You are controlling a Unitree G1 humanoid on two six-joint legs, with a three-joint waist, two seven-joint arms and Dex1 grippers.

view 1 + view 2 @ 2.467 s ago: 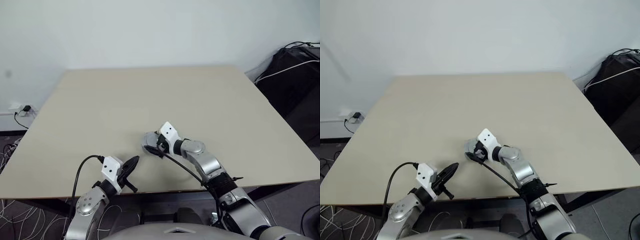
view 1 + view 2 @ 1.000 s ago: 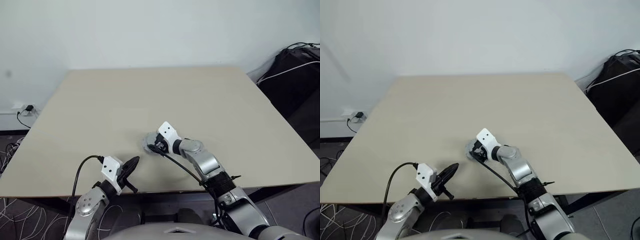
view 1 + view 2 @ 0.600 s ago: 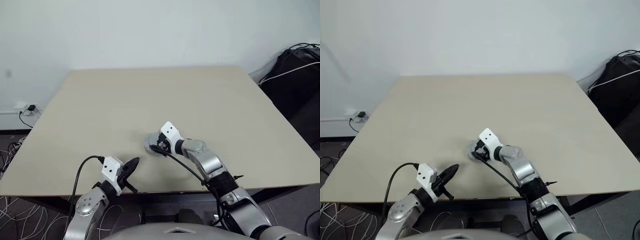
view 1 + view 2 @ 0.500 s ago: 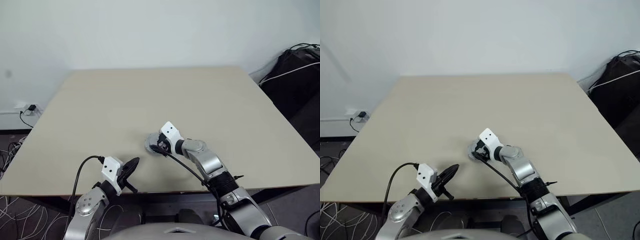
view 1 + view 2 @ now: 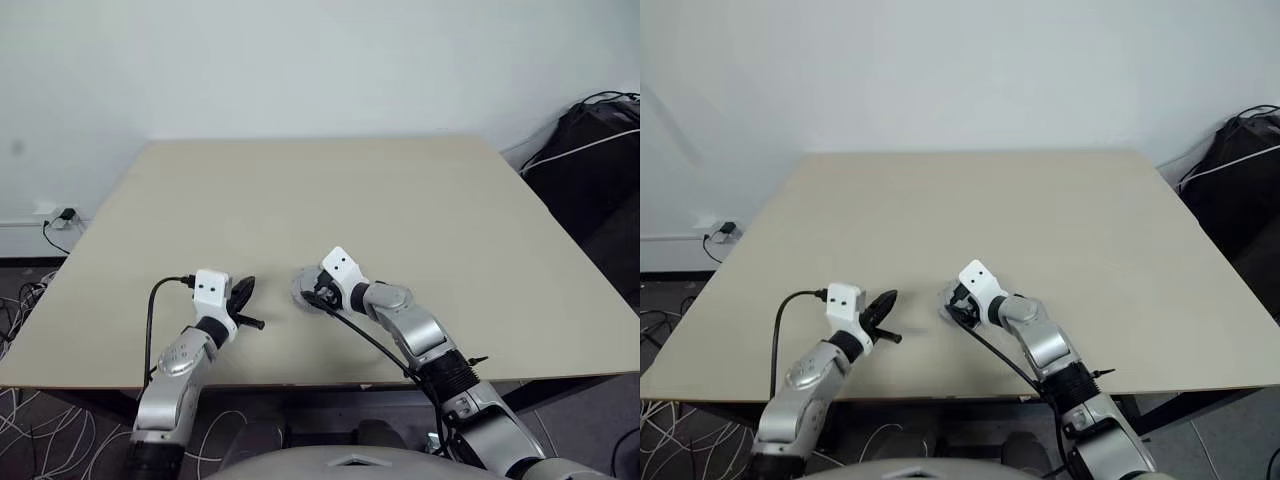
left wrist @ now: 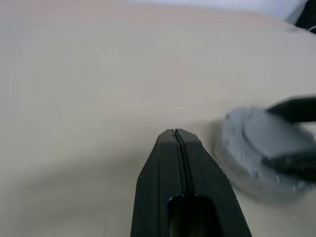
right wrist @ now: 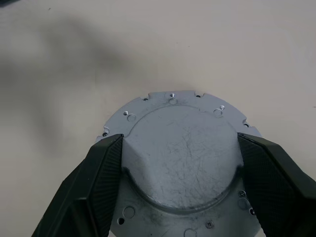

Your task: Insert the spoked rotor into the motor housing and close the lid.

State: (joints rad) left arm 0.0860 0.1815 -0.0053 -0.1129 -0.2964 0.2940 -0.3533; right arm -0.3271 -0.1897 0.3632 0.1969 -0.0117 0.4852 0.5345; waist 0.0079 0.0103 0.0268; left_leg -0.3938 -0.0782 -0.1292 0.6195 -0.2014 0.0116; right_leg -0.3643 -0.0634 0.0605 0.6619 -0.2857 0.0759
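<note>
Left gripper (image 5: 243, 291) moved forward over table (image 5: 200, 200), nearer lid (image 7: 178, 148)

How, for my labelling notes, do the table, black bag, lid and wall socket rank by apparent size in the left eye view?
1. table
2. black bag, cropped by the edge
3. lid and wall socket: alike; lid partly hidden, so unranked.

Plain scratched grey lid (image 7: 180, 148), black pincer (image 6: 177, 143) fingers, beige table (image 5: 300, 200)
</note>
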